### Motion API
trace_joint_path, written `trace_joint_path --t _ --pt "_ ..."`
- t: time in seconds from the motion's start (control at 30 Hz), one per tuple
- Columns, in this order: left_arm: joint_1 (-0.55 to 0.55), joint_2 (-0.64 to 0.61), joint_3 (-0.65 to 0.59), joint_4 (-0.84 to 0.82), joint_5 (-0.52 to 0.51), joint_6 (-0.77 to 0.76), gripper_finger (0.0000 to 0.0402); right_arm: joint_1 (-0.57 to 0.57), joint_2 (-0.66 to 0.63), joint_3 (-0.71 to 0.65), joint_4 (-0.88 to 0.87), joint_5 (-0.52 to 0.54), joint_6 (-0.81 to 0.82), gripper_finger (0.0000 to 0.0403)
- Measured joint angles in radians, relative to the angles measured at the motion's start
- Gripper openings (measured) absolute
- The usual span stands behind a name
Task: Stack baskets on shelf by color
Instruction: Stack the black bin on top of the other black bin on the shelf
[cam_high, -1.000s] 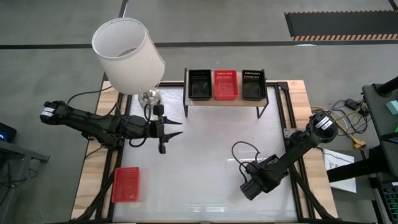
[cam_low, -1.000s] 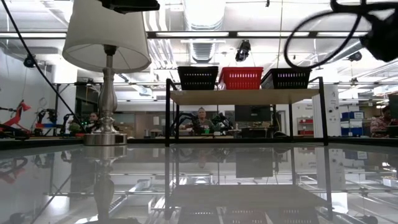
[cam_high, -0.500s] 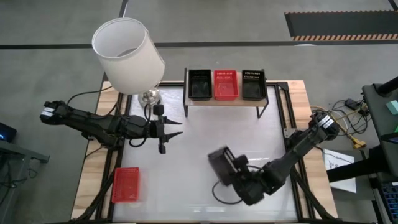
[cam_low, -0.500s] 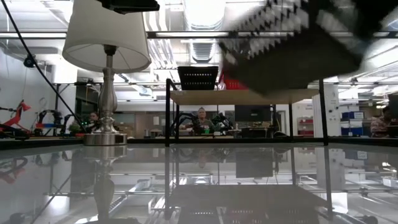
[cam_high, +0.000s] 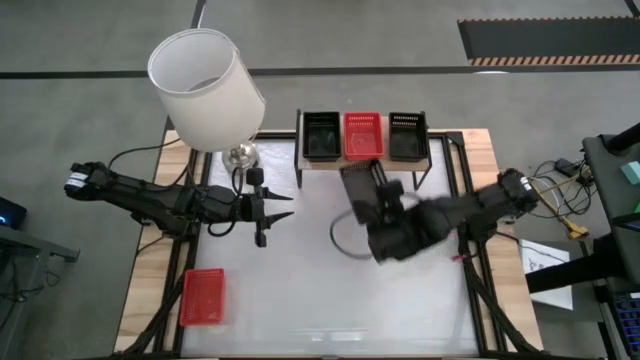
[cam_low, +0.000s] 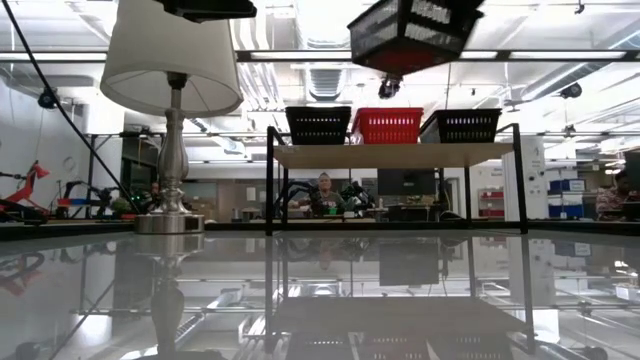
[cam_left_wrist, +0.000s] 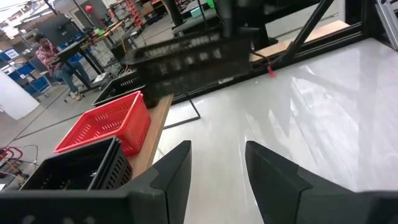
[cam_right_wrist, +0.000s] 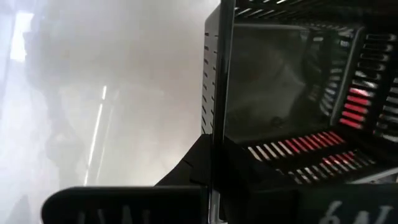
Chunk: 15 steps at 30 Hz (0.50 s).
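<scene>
The light-wood shelf (cam_high: 362, 160) stands at the table's far middle on thin black legs. A black basket (cam_high: 321, 135), a red basket (cam_high: 363, 135) and a second black basket (cam_high: 406, 135) sit on it side by side. My right gripper (cam_high: 375, 208) is shut on another black basket (cam_high: 360, 185), held high above the table just in front of the shelf (cam_low: 395, 155); the low view shows this basket (cam_low: 412, 30) above the shelf's level. A second red basket (cam_high: 202, 296) lies on the table near the left front. My left gripper (cam_high: 268, 210) hovers open at mid-left. My right gripper holds the black basket by one side wall at its rim (cam_right_wrist: 216, 124). One finger (cam_right_wrist: 261, 168) is inside the basket and the other (cam_right_wrist: 183, 171) outside. The fingers slant down from the table's right. The basket is lifted clear and tilted.
A lamp with a white shade (cam_high: 205, 75) and a metal foot (cam_high: 240, 155) stands at the far left, beside the shelf. A loose cable loop (cam_high: 345, 240) hangs under my right arm. The white tabletop (cam_high: 320, 300) lies between the two arms.
My right gripper has swung up from the table's near right toward the far edge and the shelf, rolling its wrist as it went. The black basket has gone with it, turned about, and now hangs high just in front of the shelf.
</scene>
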Motion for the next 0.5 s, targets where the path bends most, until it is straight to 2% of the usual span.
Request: trace_joint_path --t 0.23,0.5 --pt "0.000 -0.001 -0.004 0.000 0.000 0.000 0.0136 -0.223 -0.022 0.146 0.003 -0.012 -0.242 0.0009" --pt "0.000 -0.003 -0.013 0.000 0.000 0.000 0.0136 -0.527 -0.049 0.230 0.002 -0.172 -0.384 0.0009"
